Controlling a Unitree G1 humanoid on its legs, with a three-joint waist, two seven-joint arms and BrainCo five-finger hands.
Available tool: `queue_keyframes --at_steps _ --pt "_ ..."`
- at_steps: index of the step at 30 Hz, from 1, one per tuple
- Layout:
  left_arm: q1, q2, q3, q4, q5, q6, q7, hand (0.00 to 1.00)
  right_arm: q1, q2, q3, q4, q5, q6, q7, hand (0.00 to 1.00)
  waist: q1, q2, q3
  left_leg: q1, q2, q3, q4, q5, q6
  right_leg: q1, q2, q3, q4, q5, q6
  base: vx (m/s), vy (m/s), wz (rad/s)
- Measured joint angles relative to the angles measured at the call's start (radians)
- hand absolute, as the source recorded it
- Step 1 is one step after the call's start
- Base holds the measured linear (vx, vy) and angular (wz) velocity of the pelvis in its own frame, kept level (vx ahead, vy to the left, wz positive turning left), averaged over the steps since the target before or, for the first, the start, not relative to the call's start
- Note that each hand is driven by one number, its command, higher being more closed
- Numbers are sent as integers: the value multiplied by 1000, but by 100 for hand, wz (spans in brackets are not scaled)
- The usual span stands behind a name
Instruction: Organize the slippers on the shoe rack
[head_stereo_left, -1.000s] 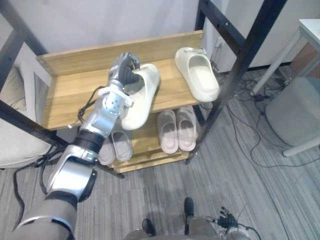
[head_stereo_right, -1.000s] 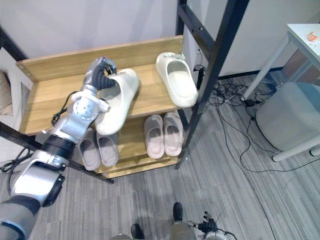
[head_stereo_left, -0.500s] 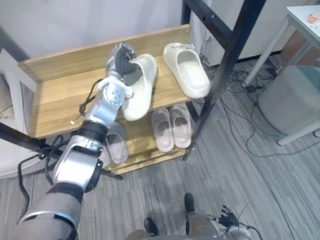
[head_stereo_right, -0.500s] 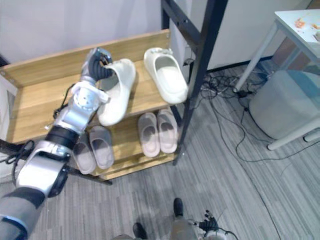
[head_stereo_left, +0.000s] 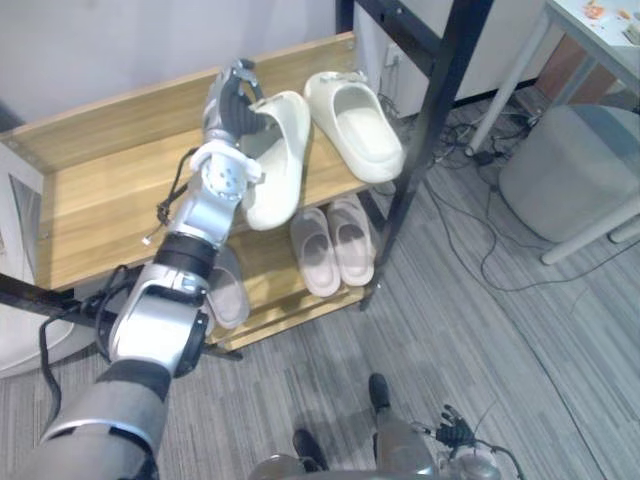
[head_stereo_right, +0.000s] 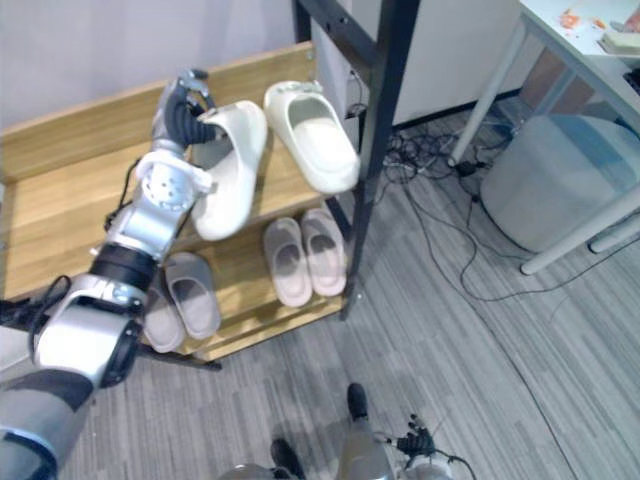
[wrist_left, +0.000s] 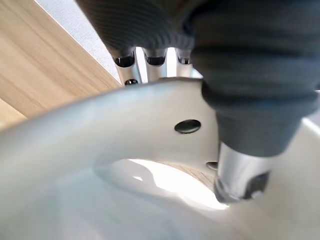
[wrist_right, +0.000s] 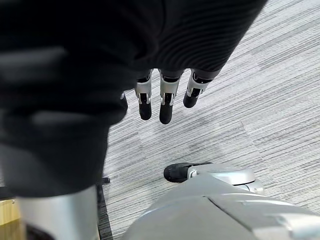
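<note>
Left hand (head_stereo_left: 232, 100) is letting go of the strap of a cream slipper (head_stereo_left: 280, 170), thumb (wrist_left: 240, 175) one side, fingers (wrist_left: 156, 67) behind. The sole hangs below the fingers, heel at the front edge of the rack (head_stereo_left: 90, 195). Its mate (head_stereo_left: 358, 120) sits just beside them. Wrist view shows the pinch, head view the overhang. Right hand (wrist_right: 166, 102) slack, fingers straight, over the floor.

The left hand (head_stereo_left: 228, 102) has carried the cream foam slipper (head_stereo_left: 283, 150) rightward, seemingly closer to the matching cream slipper (head_stereo_left: 360, 130) beside it.
</note>
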Motion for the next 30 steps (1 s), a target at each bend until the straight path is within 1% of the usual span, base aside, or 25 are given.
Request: queue_keyframes --at_steps 3,6,10,13,17,22,24,27,30 --pt "1 -29 13 1 -9 15 3 0 0 0 0 0 2 1 0 0 1 0 0 1 -2 -17 0 1 0 10 0 -25 0 -4 -6 -11 -21 14" --pt "8 -66 14 -2 -30 17 5 0 0 0 1 0 3 2 0 0 2 1 0 7 0 -39 -2 4 -2 27 0 -55 0 -9 -13 -7 -30 22" --pt "54 -97 14 -48 -52 17 6 0 -1 -1 10 4 20 11 -1 0 3 3 1 25 0 -63 -15 10 -2 53 1 -95 -1 -13 -20 -11 -27 16" --pt "79 -99 14 -84 -87 15 7 0 -1 -1 10 5 21 14 -1 0 6 3 1 27 -4 -73 -25 18 0 57 -2 -115 -1 -13 -20 -21 -22 10" --pt "115 -119 14 -112 -90 15 6 0 -1 -1 12 5 21 23 -1 0 8 5 1 41 -3 -98 -25 20 1 83 -2 -145 -2 -14 -21 -21 -21 18" --pt "150 -126 13 -141 -126 13 3 0 0 -2 14 8 21 33 -2 0 25 5 0 42 -10 -116 -29 31 5 93 -9 -171 -5 -14 -21 -52 -11 11" --pt "160 -126 12 -145 -128 12 3 0 0 -2 14 9 21 35 -2 0 27 5 0 47 -10 -123 -31 34 5 100 -9 -177 -5 -14 -21 -46 -21 11" --pt "187 -132 8 -175 -149 9 0 0 -1 -3 16 10 21 42 -2 0 30 4 0 51 -14 -147 -59 59 5 104 -11 -197 -8 -15 -23 -55 -29 20" --pt "202 -134 8 -178 -166 8 -4 0 -1 -4 20 10 21 44 -3 0 32 3 0 51 -12 -167 -64 69 1 114 -11 -217 -8 -20 -29 -41 -32 22"
